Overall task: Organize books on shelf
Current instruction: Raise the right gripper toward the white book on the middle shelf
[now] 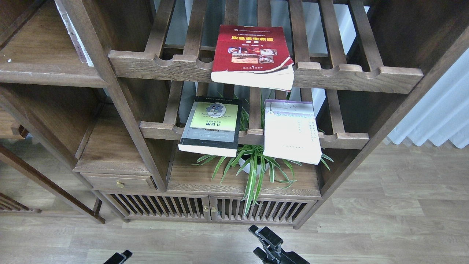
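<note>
A dark wooden bookcase point(121, 121) fills the view. Nothing is grasped: the yellow-green book point(211, 124) and lavender-white book point(291, 132) lie on the lower slatted rack point(161, 129), the red book point(253, 55) on the one above. Left claw point(119, 257) barely visible, cannot tell; right claw point(265, 240) apart, low. First reach comes next.

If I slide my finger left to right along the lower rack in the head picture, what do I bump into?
The yellow-green book first → then leaves of the potted plant poking up in the gap between the books → then the pale white book.

Dark matt wood shelf point(198, 176), glossy red paperback point(253, 49) w/ worn paper edges — wood-plank floor point(384, 220).
</note>
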You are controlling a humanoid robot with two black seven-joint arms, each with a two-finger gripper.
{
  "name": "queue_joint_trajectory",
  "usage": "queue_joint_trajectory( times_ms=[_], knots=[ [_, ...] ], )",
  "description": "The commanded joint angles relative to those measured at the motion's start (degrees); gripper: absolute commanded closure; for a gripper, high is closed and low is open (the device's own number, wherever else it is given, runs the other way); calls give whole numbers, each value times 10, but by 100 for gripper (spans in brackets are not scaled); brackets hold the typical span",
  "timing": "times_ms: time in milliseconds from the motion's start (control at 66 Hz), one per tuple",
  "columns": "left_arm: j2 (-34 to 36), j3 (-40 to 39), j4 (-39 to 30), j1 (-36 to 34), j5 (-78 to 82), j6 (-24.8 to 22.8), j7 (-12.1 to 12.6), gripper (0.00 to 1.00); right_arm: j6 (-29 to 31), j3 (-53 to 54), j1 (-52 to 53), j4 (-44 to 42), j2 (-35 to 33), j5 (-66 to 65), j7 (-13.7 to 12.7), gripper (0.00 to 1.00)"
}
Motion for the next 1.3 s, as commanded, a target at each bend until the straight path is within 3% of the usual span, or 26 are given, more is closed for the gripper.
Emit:
queue_joint_trajectory(
  times_ms=[0, 530, 1015, 1182, 1288],
  knots=[
    [2, -2, -17, 2, 0, 0, 8, 0, 17, -2, -1, 0, 0, 0, -1, 0],
    [-10, 6, -10, -12, 7, 0, 8, 0, 88, -43, 59, -10, 0, -6, -4, 0],
    [-3, -5, -5, -29, 6, 0, 4, 0, 88, -43, 55, -20, 0, -5, -7, 0],
    [-3, -5, -4, -29, 6, 0, 2, 0, 88, -32, 59, -20, 0, 8, 2, 0],
    [-2, -5, -4, -30, 5, 0, 2, 0, 88, -19, 62, -13, 0, 39, 35, 0]
  ],
)
